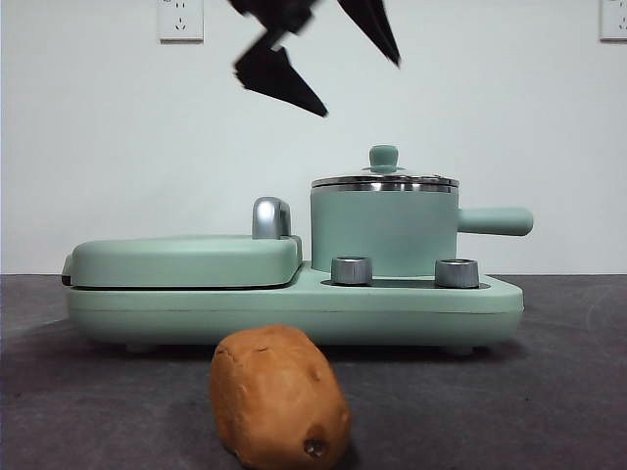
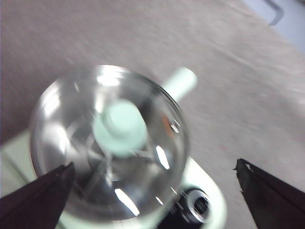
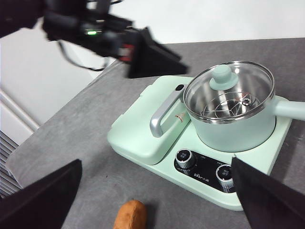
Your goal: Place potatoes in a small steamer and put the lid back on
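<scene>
Overhead, left gripper (image 1: 328,64) above lid (image 1: 384,178)

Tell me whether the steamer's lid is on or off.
On. The lid sits flat on the small steamer, rim to rim; the left gripper hovers above it, open.

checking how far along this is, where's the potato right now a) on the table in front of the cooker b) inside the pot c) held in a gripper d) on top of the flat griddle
a: the potato lies on the table in front of the cooker, while the pot has its lid on, and the left gripper hangs open above it holding nothing.
</scene>
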Controlling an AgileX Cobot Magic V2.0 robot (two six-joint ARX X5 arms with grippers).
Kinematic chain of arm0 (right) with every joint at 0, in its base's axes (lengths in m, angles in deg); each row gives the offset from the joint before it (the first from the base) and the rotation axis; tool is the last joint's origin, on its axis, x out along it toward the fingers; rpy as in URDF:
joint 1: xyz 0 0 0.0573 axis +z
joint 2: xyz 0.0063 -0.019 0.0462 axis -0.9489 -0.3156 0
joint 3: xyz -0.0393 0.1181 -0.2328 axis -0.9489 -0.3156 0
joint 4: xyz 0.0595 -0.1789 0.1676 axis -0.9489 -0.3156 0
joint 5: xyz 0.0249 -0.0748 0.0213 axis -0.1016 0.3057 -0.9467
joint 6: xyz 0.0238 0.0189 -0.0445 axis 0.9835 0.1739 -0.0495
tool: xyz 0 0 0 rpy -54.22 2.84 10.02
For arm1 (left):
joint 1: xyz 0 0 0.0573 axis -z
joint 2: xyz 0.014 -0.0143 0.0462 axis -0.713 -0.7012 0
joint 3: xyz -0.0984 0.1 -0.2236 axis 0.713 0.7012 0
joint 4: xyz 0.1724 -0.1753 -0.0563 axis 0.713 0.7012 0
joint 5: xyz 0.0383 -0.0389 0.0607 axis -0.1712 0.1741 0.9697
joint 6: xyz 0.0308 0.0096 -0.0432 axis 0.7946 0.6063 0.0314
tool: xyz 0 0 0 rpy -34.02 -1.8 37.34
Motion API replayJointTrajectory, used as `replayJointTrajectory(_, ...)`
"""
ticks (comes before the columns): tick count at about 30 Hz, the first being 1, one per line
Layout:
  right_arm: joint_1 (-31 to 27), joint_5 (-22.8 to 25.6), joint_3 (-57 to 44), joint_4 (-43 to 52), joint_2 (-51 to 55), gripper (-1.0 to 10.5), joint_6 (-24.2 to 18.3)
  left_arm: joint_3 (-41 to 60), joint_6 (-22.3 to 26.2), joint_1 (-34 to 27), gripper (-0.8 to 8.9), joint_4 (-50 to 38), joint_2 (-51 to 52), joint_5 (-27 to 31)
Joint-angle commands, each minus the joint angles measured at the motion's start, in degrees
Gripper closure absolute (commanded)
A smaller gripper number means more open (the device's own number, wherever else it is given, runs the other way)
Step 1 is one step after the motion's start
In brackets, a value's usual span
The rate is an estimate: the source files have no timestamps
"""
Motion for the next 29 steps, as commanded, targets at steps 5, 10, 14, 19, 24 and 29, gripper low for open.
replayJointTrajectory(5,0.02,0.02,0.68,0.37,-0.35,4.5,0.04,-9.88,3.67,3.13,2.58,-0.59,-10.25,5.99)
replayJointTrajectory(10,0.02,0.00,0.68,0.28,-0.35,4.5,0.04,-10.19,3.10,3.58,2.60,-2.29,-12.94,11.96)
replayJointTrajectory(14,0.02,0.02,0.68,-0.83,-0.37,4.5,-0.04,-10.19,2.67,3.56,3.19,-4.28,-12.94,11.04)
replayJointTrajectory(19,0.02,0.00,0.68,-2.10,-0.35,4.5,-0.07,-10.19,2.23,3.56,3.56,-4.22,-13.94,11.10)
replayJointTrajectory(24,0.02,0.02,0.68,-2.60,-0.35,4.5,-0.07,-10.19,0.87,3.54,3.91,-4.35,-14.53,11.13)
replayJointTrajectory(29,0.02,0.02,0.68,-2.58,-0.35,4.5,-0.07,-10.19,0.76,3.56,6.39,-4.35,-14.64,11.21)
